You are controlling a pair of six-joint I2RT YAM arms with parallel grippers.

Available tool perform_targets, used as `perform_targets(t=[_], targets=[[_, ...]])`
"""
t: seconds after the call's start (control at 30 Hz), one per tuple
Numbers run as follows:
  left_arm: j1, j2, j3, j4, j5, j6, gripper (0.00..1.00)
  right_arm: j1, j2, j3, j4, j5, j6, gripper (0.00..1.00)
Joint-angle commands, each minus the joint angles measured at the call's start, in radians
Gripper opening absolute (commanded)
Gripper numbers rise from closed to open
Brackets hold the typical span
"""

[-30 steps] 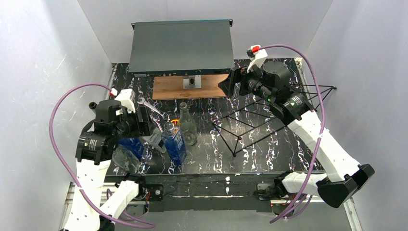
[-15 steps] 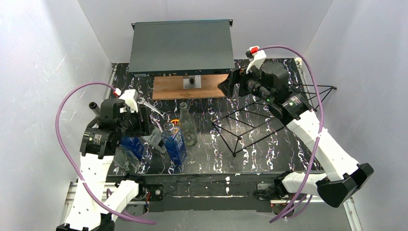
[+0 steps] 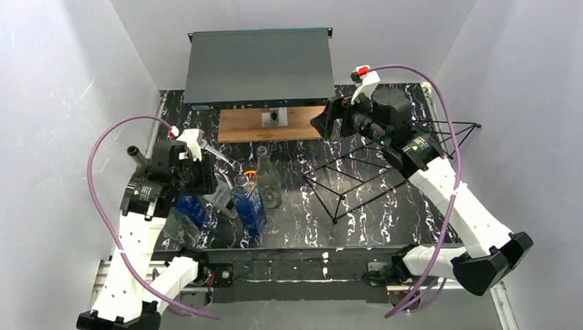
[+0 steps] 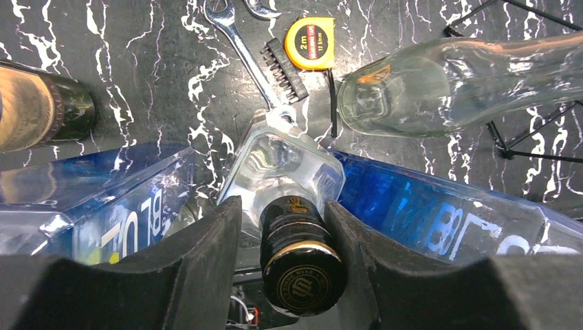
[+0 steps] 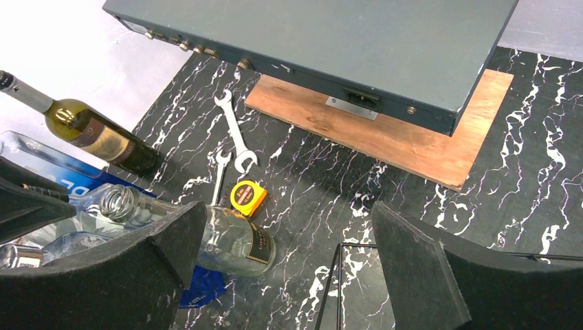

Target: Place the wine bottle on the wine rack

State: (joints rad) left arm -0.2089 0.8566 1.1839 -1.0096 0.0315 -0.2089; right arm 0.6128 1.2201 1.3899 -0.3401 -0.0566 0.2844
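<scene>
Our left tool point(image 4: 282, 206) straddles the black-capped bottle point(image 4: 300, 268) with a sliver of gap; our right tool point(image 5: 287, 214) gapes wide.

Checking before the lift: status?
Left gripper open, astride capped bottle neck. Right gripper open, empty, near rack. Rack bare. Blue bottles crowd both sides.

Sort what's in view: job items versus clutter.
Job: capped bottle between the left fingers, wine rack.
Lying about: wrenches, tape measure, blue bottles, clear bottle, grey box, wooden board.
</scene>
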Motion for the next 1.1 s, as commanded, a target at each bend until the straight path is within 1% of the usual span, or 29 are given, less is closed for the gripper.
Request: perform_targets(t=[0.0, 0.17, 0.27, 0.3, 0.33, 0.43, 0.57, 0.73, 1.07], targets=[[-0.031, 0.006, -0.006, -0.006, -0.076, 0.013, 0.43, 0.001, 0.001, -0.011, 0.052, -0.013, 0.001, 1.00], [-0.061, 0.017, 0.004, -0.009, -0.111, 0.015, 0.31, 0.001, 0.000, -0.008, 0.052, -0.010, 0.001, 1.00], [-0.073, 0.024, 0.021, -0.009, -0.130, 0.016, 0.21, 0.001, -0.002, -0.006, 0.052, -0.008, 0.001, 1.00], [-0.075, 0.027, 0.031, -0.009, -0.136, 0.017, 0.19, 0.001, -0.002, -0.005, 0.051, -0.006, 0.001, 1.00], [-0.078, 0.038, 0.057, -0.008, -0.143, 0.019, 0.12, 0.001, -0.002, -0.002, 0.050, -0.005, 0.001, 1.00], [-0.077, 0.069, 0.123, -0.002, -0.154, 0.029, 0.00, 0.001, -0.001, 0.004, 0.049, -0.003, 0.004, 1.00], [-0.077, 0.101, 0.219, 0.007, -0.162, 0.047, 0.00, 0.001, 0.001, 0.005, 0.047, 0.000, 0.006, 1.00], [-0.078, 0.129, 0.312, 0.025, -0.133, 0.061, 0.00, 0.001, 0.010, -0.005, 0.047, 0.007, 0.005, 1.00], [-0.077, 0.181, 0.510, 0.058, -0.142, 0.081, 0.00, 0.001, 0.026, 0.005, 0.042, -0.036, 0.005, 1.00]])
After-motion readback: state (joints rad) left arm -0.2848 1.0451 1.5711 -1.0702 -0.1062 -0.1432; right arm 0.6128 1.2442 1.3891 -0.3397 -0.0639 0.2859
